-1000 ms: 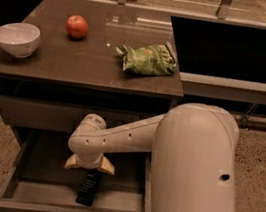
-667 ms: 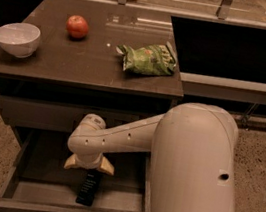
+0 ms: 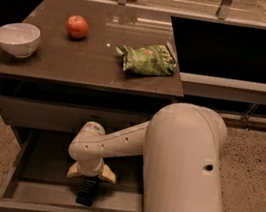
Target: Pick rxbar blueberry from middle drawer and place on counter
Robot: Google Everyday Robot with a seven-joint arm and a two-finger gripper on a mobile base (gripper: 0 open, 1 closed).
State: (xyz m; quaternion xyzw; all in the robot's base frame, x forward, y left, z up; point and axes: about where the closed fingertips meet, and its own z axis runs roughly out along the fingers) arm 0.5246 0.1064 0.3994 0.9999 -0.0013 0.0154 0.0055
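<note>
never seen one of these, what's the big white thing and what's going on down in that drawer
The big white shape is a robot arm; the single camera looks down over it. At its end is the tool, two tan fingers spread open. It reaches into the open middle drawer, just above a dark snack bar, the rxbar blueberry, which lies on the drawer floor. Nothing looks held. On the brown counter above sit a white bowl, a red apple and a green chip bag.
</note>
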